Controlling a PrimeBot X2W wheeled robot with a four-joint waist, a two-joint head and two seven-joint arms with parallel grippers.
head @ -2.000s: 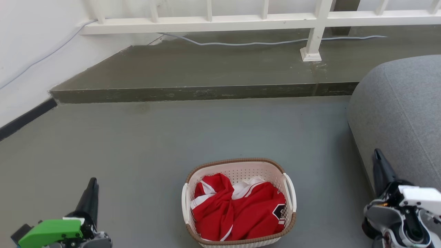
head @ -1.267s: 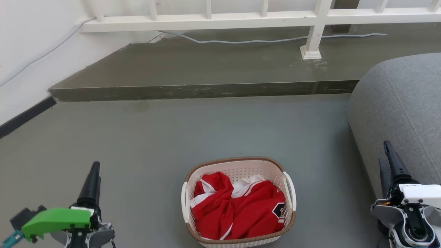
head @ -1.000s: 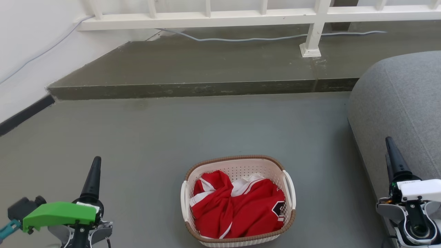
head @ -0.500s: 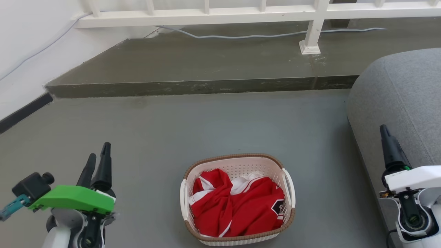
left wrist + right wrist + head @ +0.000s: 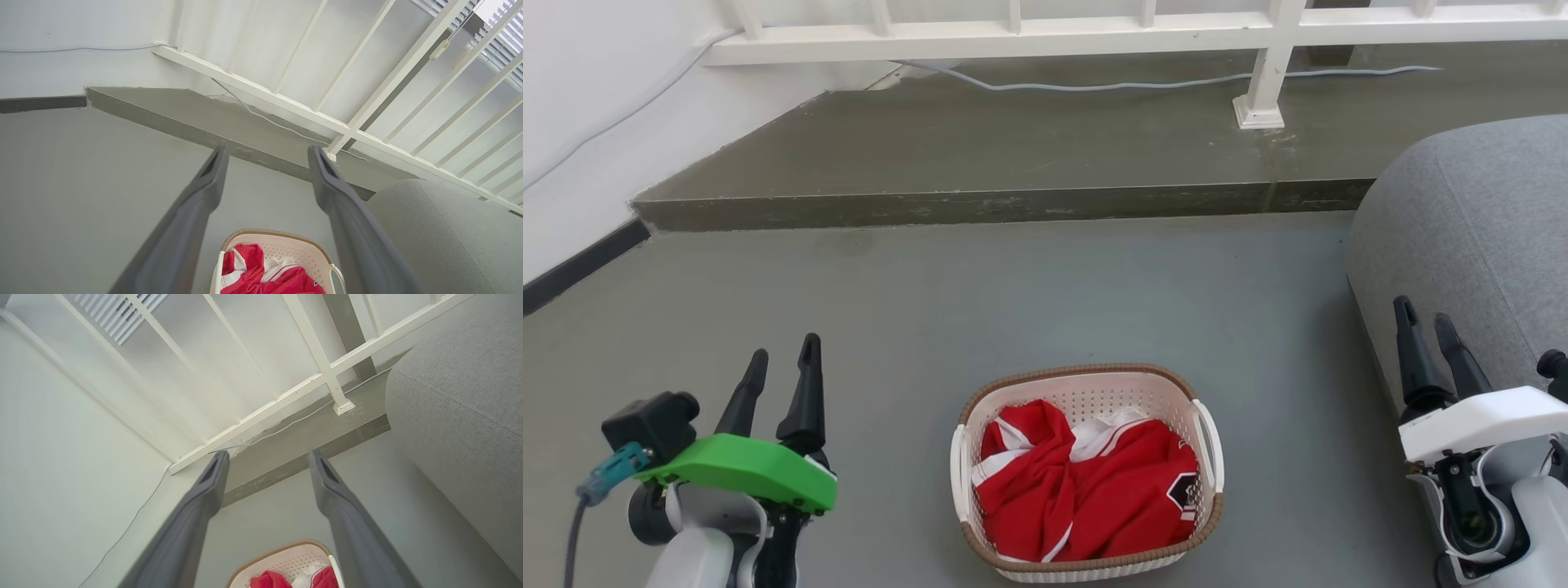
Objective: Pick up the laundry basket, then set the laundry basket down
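The laundry basket (image 5: 1086, 377) sits on the floor (image 5: 1013, 302) between the two arms, w/ a red garment (image 5: 1086, 498) inside. Left claw (image 5: 784, 349) & right claw (image 5: 1421, 310) are both spread wide and empty, well apart from the basket on either side, prob. so each can come in to one of the white side handles (image 5: 1213, 449); lift not yet begun

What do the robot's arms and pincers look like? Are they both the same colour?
Almost. The left pincer and the right pincer each have two long, dark, pointed fingers on pale grey-white wrists. The left one wears a bright green cover, with a black block and a teal plug trailing a grey cable. The right one wears a white cover instead.
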